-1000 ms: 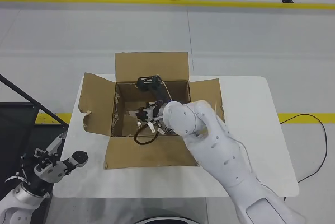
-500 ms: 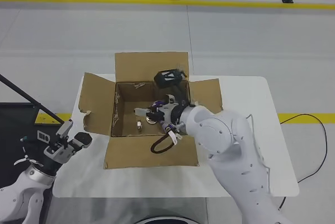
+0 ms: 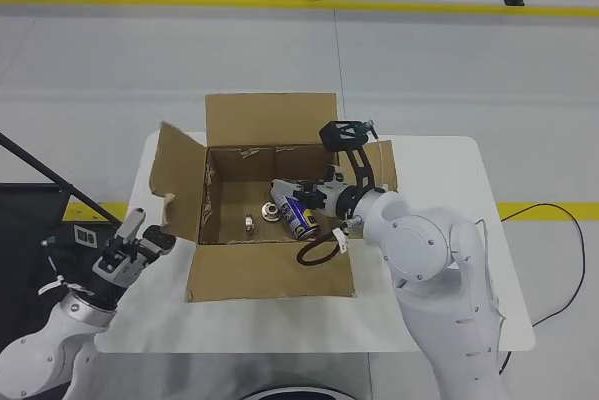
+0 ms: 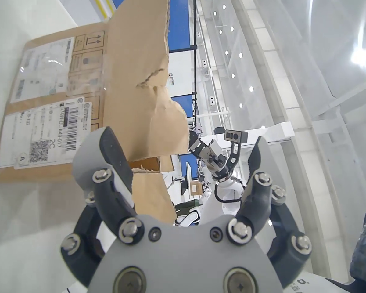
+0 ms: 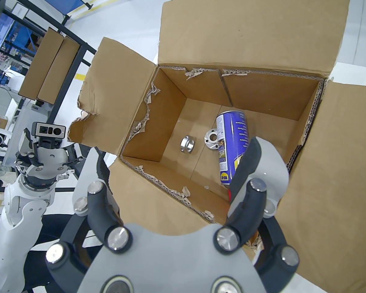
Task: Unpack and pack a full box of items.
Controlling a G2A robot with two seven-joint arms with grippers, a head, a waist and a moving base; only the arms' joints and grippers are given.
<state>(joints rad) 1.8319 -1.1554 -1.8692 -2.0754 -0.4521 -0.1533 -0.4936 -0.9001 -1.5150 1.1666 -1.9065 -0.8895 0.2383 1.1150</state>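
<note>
We note the open cardboard box under the right gripper. Inside are a tilted blue spray can, a metal ring and a flange.

Grey floor, yellow line, white table

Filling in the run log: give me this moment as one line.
right gripper open above box | left gripper open beside flap | box holds spray can, metal ring, metal flange
</note>
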